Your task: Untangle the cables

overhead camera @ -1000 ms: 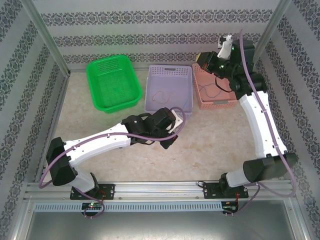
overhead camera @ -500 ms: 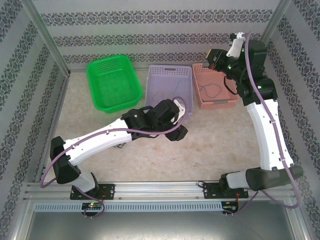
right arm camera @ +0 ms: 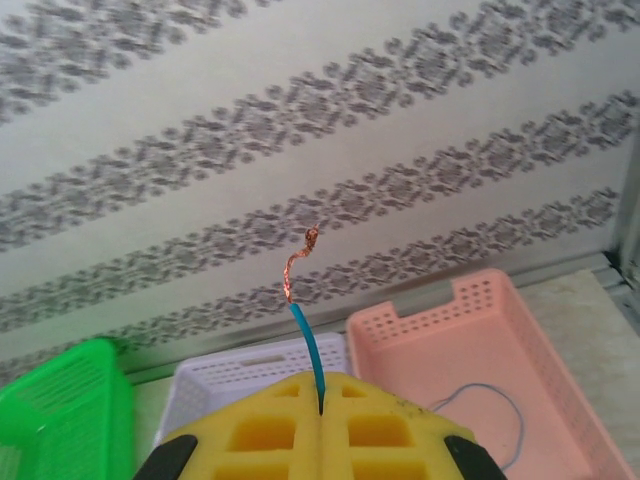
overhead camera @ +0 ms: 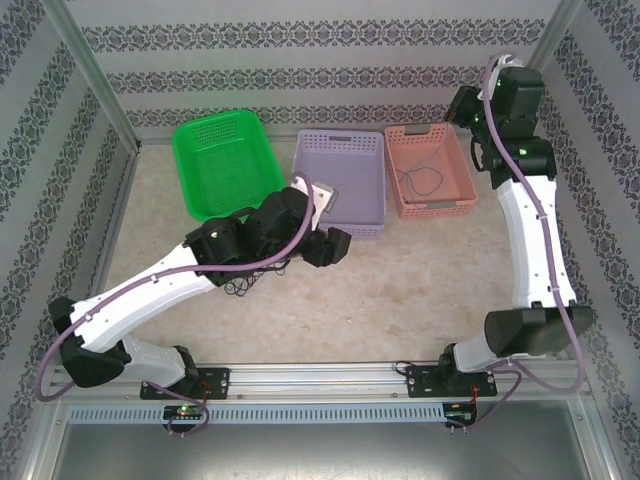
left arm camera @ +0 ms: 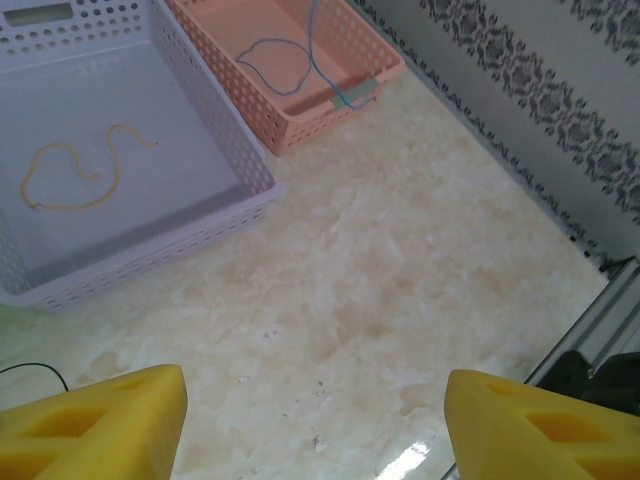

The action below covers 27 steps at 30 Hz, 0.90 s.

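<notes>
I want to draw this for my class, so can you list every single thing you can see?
table: one, beige marble, under everything.
green basket: one, green, back left.
purple basket: one, lilac, back middle.
pink basket: one, pink, back right.
yellow wire: one, yellow, lying in the purple basket.
blue wire: one, blue with copper tip, pinched by the right gripper, trailing into the pink basket.
black tangle: one, black, on the table before the green basket.
left gripper: one, yellow fingers, open over the table.
right gripper: one, yellow fingers, shut on the blue wire.
</notes>
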Available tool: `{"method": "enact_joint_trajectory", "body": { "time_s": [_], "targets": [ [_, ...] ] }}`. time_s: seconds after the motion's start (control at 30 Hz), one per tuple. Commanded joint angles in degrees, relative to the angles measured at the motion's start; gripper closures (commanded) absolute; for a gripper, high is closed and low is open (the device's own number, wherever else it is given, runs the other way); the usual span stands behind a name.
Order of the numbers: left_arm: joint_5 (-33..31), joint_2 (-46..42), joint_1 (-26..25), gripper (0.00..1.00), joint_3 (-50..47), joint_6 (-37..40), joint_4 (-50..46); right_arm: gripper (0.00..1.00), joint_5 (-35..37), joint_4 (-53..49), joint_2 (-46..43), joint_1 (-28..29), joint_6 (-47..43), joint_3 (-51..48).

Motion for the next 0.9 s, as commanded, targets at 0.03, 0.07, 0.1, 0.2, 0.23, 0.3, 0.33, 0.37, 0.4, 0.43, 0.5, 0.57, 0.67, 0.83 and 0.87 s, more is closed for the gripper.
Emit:
{"method": "enact_joint_trajectory", "body": {
  "time_s": [0.03, 0.07, 0.1, 0.2, 0.23, 0.3, 0.33, 0.37, 0.4, 0.43, 0.5, 0.57, 0.67, 0.83, 0.87],
  "targets": [
    [-1.2, -1.3, 0.7, 0.31, -2.4, -5.6, -0.9, 1.0, 2.8, 3.0, 4.0, -2.1, 2.4, 1.9],
    [-1.4, -1.8, 0.7, 0.31, -2.8, -6.2, -1.0, 1.0, 2.5, 3.7, 5.1, -2.4, 2.9, 2.4],
    [-1.6, -2.1, 0.7, 0.31, -3.3, -6.8, -0.8, 1.0, 2.2, 4.7, 6.1, -2.8, 3.3, 2.8],
    [-2.1, -3.4, 0.7, 0.31, -5.2, -8.5, 0.0, 1.0, 1.0, 7.2, 11.1, -4.0, 5.2, 5.7],
    [-2.2, -3.7, 0.7, 0.31, -5.5, -9.0, 0.3, 1.0, 0.3, 8.7, 13.6, -4.6, 6.2, 7.6],
    [-2.3, -3.9, 0.7, 0.31, -5.8, -9.4, 0.4, 1.0, -0.7, 10.3, 18.3, -5.4, 8.3, 12.1],
    [-2.5, -3.7, 0.7, 0.31, -5.8, -9.5, 0.0, 1.0, -1.3, 10.8, 21.1, -5.9, 9.6, 15.0],
    [-2.8, -3.6, 0.7, 0.31, -5.6, -9.4, -0.3, 1.0, -1.8, 11.1, 23.9, -6.2, 10.9, 18.0],
    [-3.0, -3.6, 0.8, 0.31, -5.5, -9.4, -0.5, 1.0, -1.9, 11.5, 25.7, -6.4, 11.6, 19.7],
    [-3.3, -3.5, 0.8, 0.31, -5.4, -9.4, -0.6, 1.0, -2.3, 12.2, 28.1, -6.6, 12.4, 22.0],
    [-3.7, -3.6, 1.0, 0.31, -5.4, -9.5, -0.8, 1.0, -3.0, 11.9, 32.1, -6.9, 13.8, 25.2],
    [-4.0, -3.6, 1.1, 0.31, -5.4, -9.6, -1.1, 1.0, -4.8, 11.0, 34.6, -7.1, 15.2, 25.3],
    [-4.3, -3.6, 1.4, 0.31, -5.4, -9.7, -1.3, 1.0, -5.8, 13.9, 32.8, -7.0, 17.7, 15.9],
    [-3.4, -3.3, 1.8, 0.31, -5.5, -9.6, -0.6, 1.0, -4.2, 24.6, 26.5, -7.1, 22.5, -5.6],
    [-3.1, -3.1, 1.9, 0.31, -5.4, -9.4, -0.6, 1.0, -4.4, 25.3, 26.1, -7.1, 23.0, -7.6]
  ]
}}
